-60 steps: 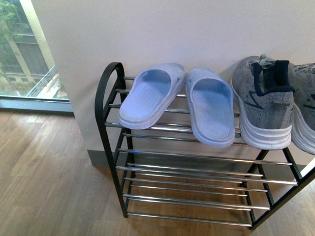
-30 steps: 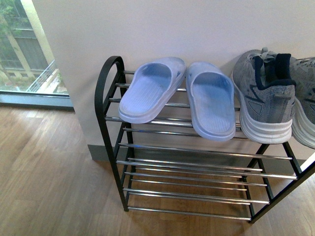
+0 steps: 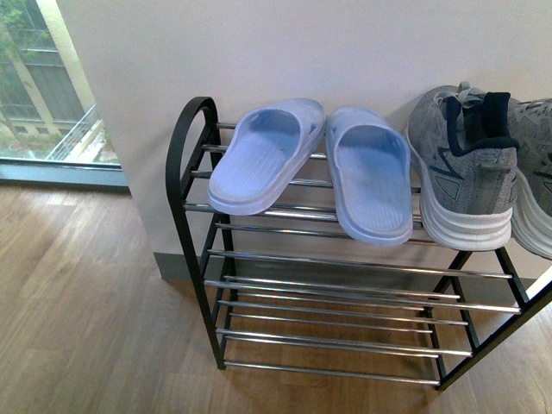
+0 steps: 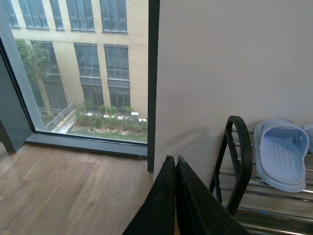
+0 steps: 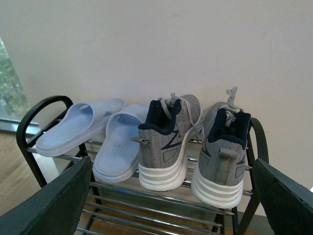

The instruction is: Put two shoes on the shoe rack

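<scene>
On the far left, the left gripper (image 4: 175, 196) has its black fingers (image 4: 159, 205) pressed together with nothing in them. It hangs near the round black end of the shoe rack (image 3: 185, 172), by the window (image 4: 78, 73) and the wood floor (image 3: 78, 319).

The rack stands against the white wall (image 3: 345, 52). It has a black frame and shelves made of thin shiny bars. All the shoes sit on the top shelf.

First comes the left blue slide (image 3: 263, 164), with its heel end poking out over the front bar. Just beside it is the right blue slide (image 3: 371, 185), and they touch near the toes. They look like soft, light foam with little ridges inside. I think they would squash a bit, so the strap over the top is a good place to grab.

Next is a grey sneaker (image 3: 461, 168) with a white sole, a dark blue collar and grey laces. The second grey sneaker (image 5: 222, 152) stands close beside it. They look heavier and firmer. The heel collar looks best to pinch.

The right gripper (image 5: 171, 205) has its fingers (image 5: 54, 203) spread wide, holding nothing, facing the sneakers.

The job looks done, I think.
</scene>
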Robot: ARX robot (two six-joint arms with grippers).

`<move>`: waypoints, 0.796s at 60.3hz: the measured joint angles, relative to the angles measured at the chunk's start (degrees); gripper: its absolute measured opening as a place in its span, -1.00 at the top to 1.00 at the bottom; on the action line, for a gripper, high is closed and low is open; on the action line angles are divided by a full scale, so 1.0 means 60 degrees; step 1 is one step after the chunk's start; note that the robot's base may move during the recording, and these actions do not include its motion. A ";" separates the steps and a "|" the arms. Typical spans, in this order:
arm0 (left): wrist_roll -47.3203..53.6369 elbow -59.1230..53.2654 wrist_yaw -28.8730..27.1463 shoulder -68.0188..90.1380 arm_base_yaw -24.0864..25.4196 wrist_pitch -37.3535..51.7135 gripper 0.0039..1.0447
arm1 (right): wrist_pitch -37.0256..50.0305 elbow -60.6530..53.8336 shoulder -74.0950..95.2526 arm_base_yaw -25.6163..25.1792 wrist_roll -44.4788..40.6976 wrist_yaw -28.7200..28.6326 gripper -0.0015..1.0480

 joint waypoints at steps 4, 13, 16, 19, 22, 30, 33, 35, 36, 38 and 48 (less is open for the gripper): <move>0.0000 0.0000 -0.0004 -0.0222 0.0000 -0.0226 0.98 | 0.0000 0.0000 0.0000 0.0000 0.0000 0.0004 -0.82; 0.0000 0.0004 0.0000 -0.1657 0.0000 -0.1887 0.98 | 0.0000 0.0000 0.0000 0.0000 0.0000 0.0004 -0.82; 0.0000 0.0004 0.0000 -0.1774 0.0000 -0.1909 0.98 | 0.0000 0.0000 -0.0004 0.0000 0.0000 0.0007 -0.82; 0.0000 0.0004 -0.0004 -0.1785 0.0007 -0.1982 0.98 | 0.0000 0.0000 -0.0004 0.0000 0.0000 -0.0004 -0.82; -0.0007 0.0004 -0.0004 -0.1792 0.0007 -0.1974 0.95 | 0.0000 0.0000 0.0000 0.0000 0.0000 0.0004 -0.82; 0.0000 0.0004 0.0000 -0.1800 0.0007 -0.1974 0.47 | 0.0000 0.0000 -0.0004 0.0000 0.0000 0.0000 -0.82; -0.0004 0.0004 -0.0004 -0.1800 0.0007 -0.1974 0.30 | 0.0000 0.0000 -0.0004 0.0000 0.0000 0.0000 -0.82; 0.0000 0.0004 0.0000 -0.1800 0.0007 -0.1974 0.17 | 0.0000 0.0000 0.0000 0.0000 0.0000 0.0000 -0.82; 0.0000 0.0004 0.0000 -0.1800 0.0007 -0.1974 0.10 | 0.0000 0.0000 0.0000 0.0000 0.0000 0.0000 -0.82; 0.0000 0.0004 0.0000 -0.1800 0.0007 -0.1974 -0.07 | 0.0000 0.0000 0.0000 0.0000 0.0000 0.0004 -0.82; 0.0000 0.0004 -0.0004 -0.1800 0.0007 -0.1974 -0.72 | 0.0000 0.0000 0.0000 0.0000 0.0000 0.0000 -0.82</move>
